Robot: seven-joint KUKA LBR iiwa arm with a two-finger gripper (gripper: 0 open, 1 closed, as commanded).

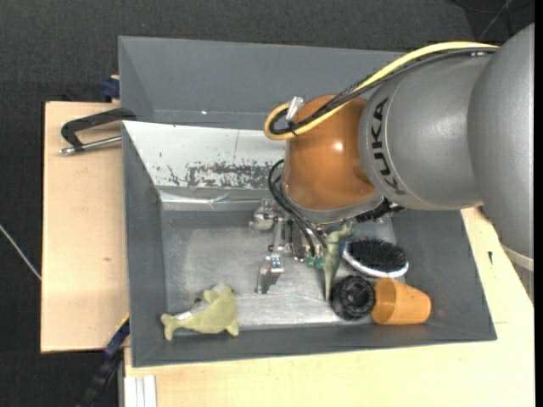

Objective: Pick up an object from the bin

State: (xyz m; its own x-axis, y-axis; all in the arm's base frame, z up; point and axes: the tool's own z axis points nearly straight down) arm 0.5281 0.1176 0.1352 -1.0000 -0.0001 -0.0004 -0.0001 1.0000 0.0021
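One tool (pixel 271 271) hangs over bare bin (pixel 212 257) floor, near a black brush (pixel 378 259).

One toy dolphin (pixel 206 316), one brush (pixel 378 259) — one cup (pixel 405 304).

I see my gripper (pixel 271 274) down inside the grey bin (pixel 140 253), with a pale yellow toy dolphin (pixel 208 316) lying down to its left, and a round black brush (pixel 379 259) and an orange cup (pixel 405 303) close on its right.
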